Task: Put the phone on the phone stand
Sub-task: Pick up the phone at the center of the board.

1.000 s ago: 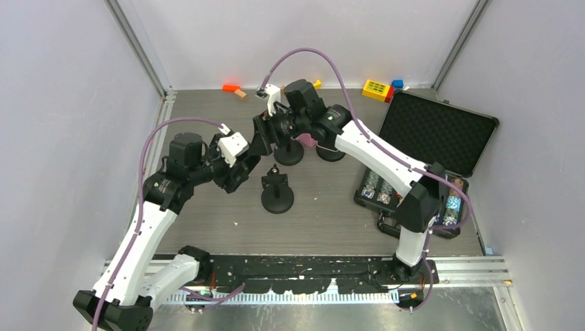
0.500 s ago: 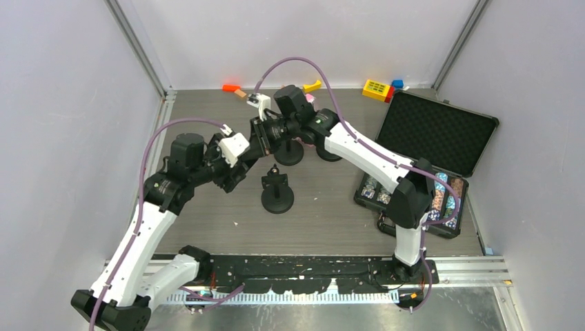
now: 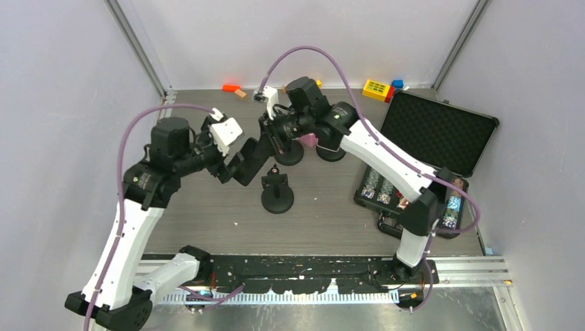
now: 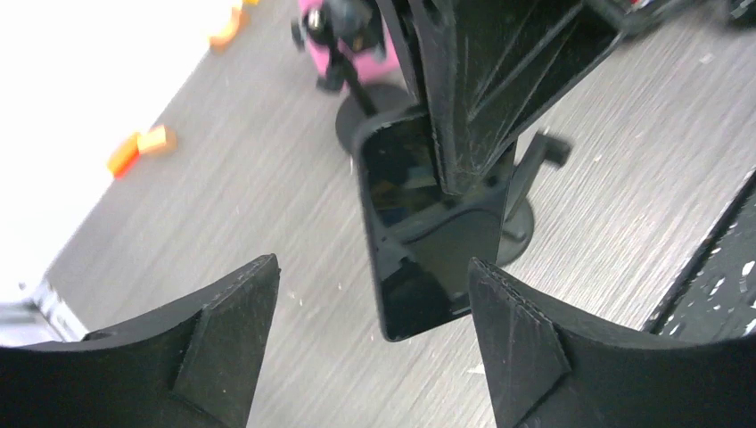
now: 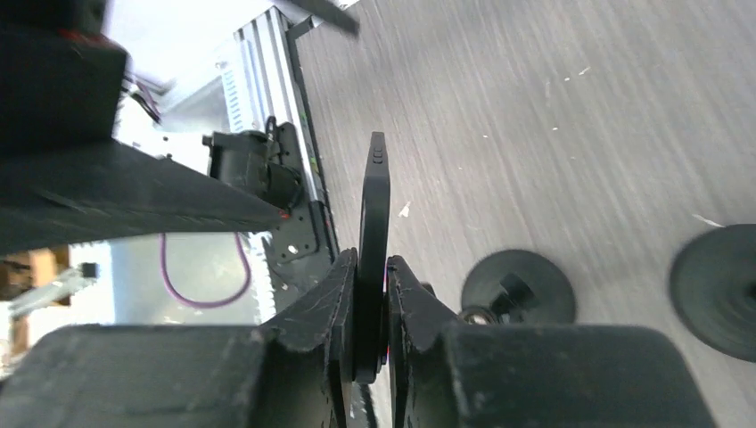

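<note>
The right end effector (image 5: pixel 370 267) is pressed tight on the phone (image 5: pixel 373 201). In the right wrist view the phone shows edge-on, pinched by one end between the two fingers, with most of its length reaching out past their tips. It is held in the air above the worktop (image 3: pixel 207 214), a little left of centre and towards the far side, and it rests on nothing. The left end effector (image 4: pixel 373 267) is spread wide. In the left wrist view the phone's dark screen shows between its two fingers (image 4: pixel 232 312), with a gap on its left side, so they do not grip it. The phone stand (image 3: pixel 277 196), black with a round base and a small clamp head, stands upright on the worktop just near of the two end effectors, apart from the phone. Two more round-based stands (image 3: pixel 290 155) sit just beyond it under the right arm, with a pink piece (image 3: pixel 308 140) between them. At the right of the worktop an open black case (image 3: pixel 438 131) has its foam-lined lid tilted back and small colourful items in its tray. A yellow block (image 3: pixel 377 89) and an orange piece (image 3: pixel 231 88) lie along the far wall.
</note>
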### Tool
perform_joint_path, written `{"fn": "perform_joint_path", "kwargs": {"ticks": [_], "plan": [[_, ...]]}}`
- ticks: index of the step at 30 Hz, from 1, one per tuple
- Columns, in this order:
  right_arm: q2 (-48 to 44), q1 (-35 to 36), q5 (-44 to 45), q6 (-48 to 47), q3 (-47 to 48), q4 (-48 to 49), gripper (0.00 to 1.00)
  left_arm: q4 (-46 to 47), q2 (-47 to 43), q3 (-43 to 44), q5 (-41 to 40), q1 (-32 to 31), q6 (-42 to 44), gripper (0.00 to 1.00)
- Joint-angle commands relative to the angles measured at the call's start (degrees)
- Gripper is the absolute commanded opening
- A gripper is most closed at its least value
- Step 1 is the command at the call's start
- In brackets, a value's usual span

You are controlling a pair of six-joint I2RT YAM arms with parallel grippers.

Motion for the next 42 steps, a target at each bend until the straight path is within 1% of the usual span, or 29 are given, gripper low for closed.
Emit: {"fn": "perform_joint_path", "kwargs": {"ticks": [1, 2, 3, 7, 12, 15, 17, 24, 25, 26, 28, 31, 32, 33, 35, 36, 37, 38, 39, 40, 42], "plan": [[-9.6, 0.2, 1.7, -13.7, -0.2, -5.3, 0.0, -7.8, 2.5, 10.6, 11.9, 0.1, 0.2, 0.85], [-11.2, 0.1, 2.4, -14.3, -0.7, -6.0, 0.0, -9.1, 3.4, 12.3, 13.8, 0.1, 0.0, 0.91], [-11.9, -0.1, 2.5, -15.6, -1.5, -6.2, 0.0, -10.2, 4.4, 13.8, 15.4, 0.1, -0.1, 0.93], [-16.3, -0.8, -0.2, -19.8, -3.5, -8.7, 0.0, -11.2, 7.6, 15.6, 22.6, 0.1, -2.0, 0.95], [-21.4, -1.3, -4.0, -24.3, -4.9, -11.6, 0.0, -10.8, 10.6, 14.8, 34.2, 0.1, -4.0, 0.93], [-23.6, -2.3, -6.0, -24.8, -5.8, -11.7, 0.0, -5.3, 10.6, 11.5, 39.6, 0.0, -8.2, 0.91], [-24.1, -2.9, -7.3, -24.8, -6.0, -11.7, 0.0, -1.3, 10.9, 9.3, 42.3, -0.1, -10.9, 0.88], [-23.4, -4.4, -9.4, -23.6, -5.6, -11.1, 0.0, 5.8, 14.0, 4.5, 47.9, -3.0, -14.8, 0.68], [-23.2, -4.5, -9.6, -23.5, -5.6, -10.9, 0.0, 6.5, 14.0, 3.9, 47.9, -3.4, -15.2, 0.63], [-23.1, -4.7, -9.7, -23.2, -5.7, -10.8, 0.0, 7.0, 14.1, 3.7, 47.7, -3.9, -15.2, 0.61], [-22.9, -5.1, -10.2, -22.8, -5.7, -10.5, 0.0, 7.3, 14.0, 3.1, 47.0, -4.8, -15.1, 0.52], [-22.4, -5.5, -10.5, -21.7, -5.6, -9.8, 0.0, 8.1, 13.7, 2.0, 46.1, -5.9, -14.7, 0.45], [-22.3, -5.5, -10.6, -21.5, -5.4, -9.7, 0.0, 8.9, 13.5, 1.5, 46.0, -5.9, -15.1, 0.4], [-22.0, -5.6, -10.6, -20.8, -5.3, -9.3, 0.0, 10.2, 13.3, 0.8, 45.9, -5.9, -16.0, 0.32], [-21.4, -5.7, -10.0, -19.3, -5.4, -8.5, 0.01, 14.1, 12.6, -0.8, 45.8, -5.9, -18.6, 0.04], [-21.2, -5.8, -9.4, -18.9, -5.7, -8.1, 0.08, 16.7, 12.1, -1.9, 45.5, -5.9, -20.9, 0.0], [-21.0, -6.0, -9.1, -17.8, -5.9, -7.2, 0.16, 20.6, 11.3, -3.5, 45.2, -5.9, -23.6, 0.0], [-21.0, -6.2, -8.4, -17.2, -6.2, -6.8, 0.37, 25.4, 10.2, -5.7, 44.7, -5.9, -26.8, 0.0], [-21.1, -6.7, -8.2, -15.6, -6.5, -5.3, 0.48, 34.1, 8.8, -8.6, 43.9, -5.9, -31.1, 0.0], [-21.6, -7.0, -7.6, -14.4, -7.5, -4.4, 0.64, 41.1, 7.4, -12.0, 43.2, -5.9, -35.8, 0.0], [-23.0, -8.7, -7.5, -11.0, -9.8, 0.8, 0.76, 51.9, 5.2, -17.3, 42.0, -5.9, -41.3, 0.0]]}}
